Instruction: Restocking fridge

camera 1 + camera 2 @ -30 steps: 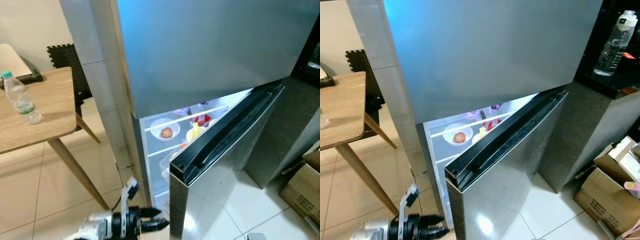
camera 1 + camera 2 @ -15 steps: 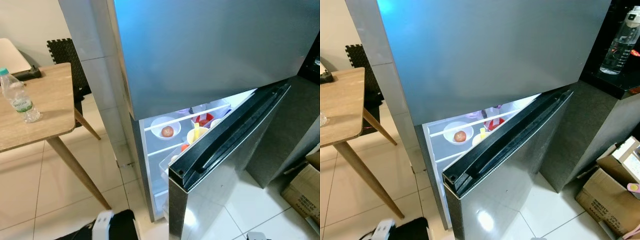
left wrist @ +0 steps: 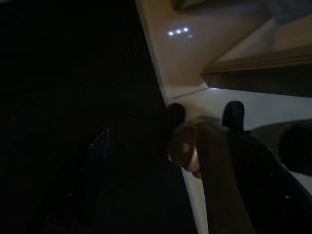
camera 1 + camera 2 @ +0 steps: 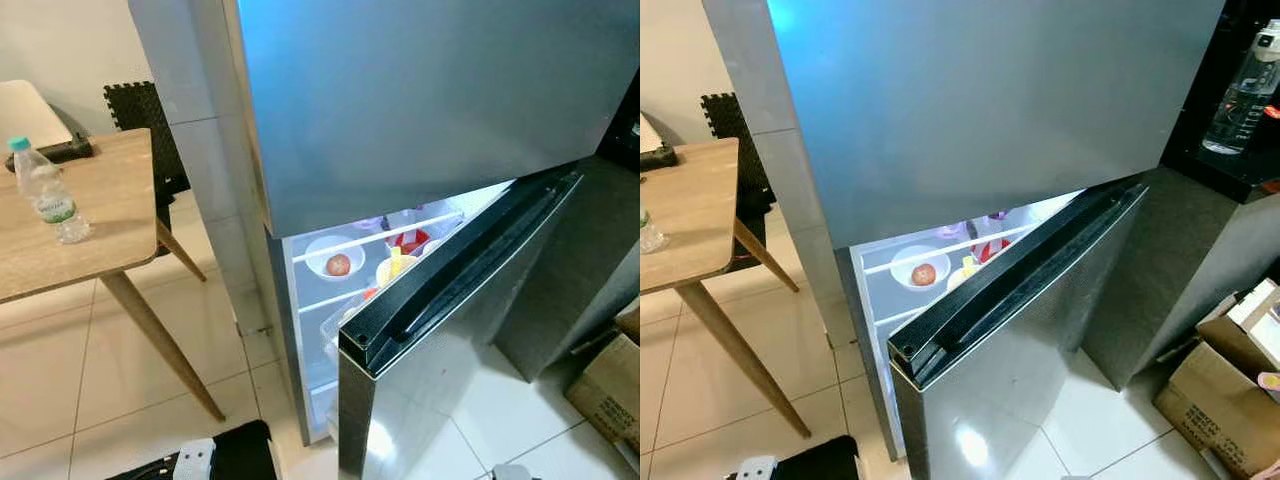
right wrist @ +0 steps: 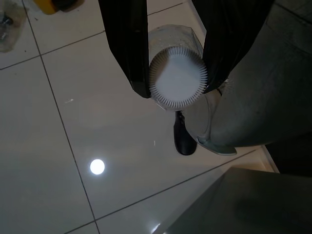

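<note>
1. Far left, a wooden counter [image 4: 100, 215] carries a clear water bottle [image 4: 45, 200] with a teal cap and a green-and-white label; its writing is too small to read. A dark object lies at the counter's far edge, and a black chair [image 4: 145, 130] stands behind it.
2. The left tool [image 3: 204, 117] shows in a very dark wrist view, its fingers [image 3: 234, 114] set apart with something brownish and blurred between them; whether they grip it I cannot tell.
3. In the middle stands the steel fridge [image 4: 420, 100]: upper door shut, lower door [image 4: 450, 290] swung partly open towards the robot.
4. Inside, on the lit shelf, a white bowl [image 4: 335, 255] holds a red fruit [image 4: 339, 265]; just right of it sit a yellow cup [image 4: 395, 268] and a red-and-white item.
5. The right tool [image 5: 178, 83] is closed on a clear bottle with a ribbed white cap [image 5: 178, 80], held low over the white tiled floor [image 5: 73, 122].
6. Far right, a water bottle [image 4: 1245, 90] stands on a dark ledge; cardboard boxes [image 4: 1220, 390] lie below, their print unreadable.
</note>
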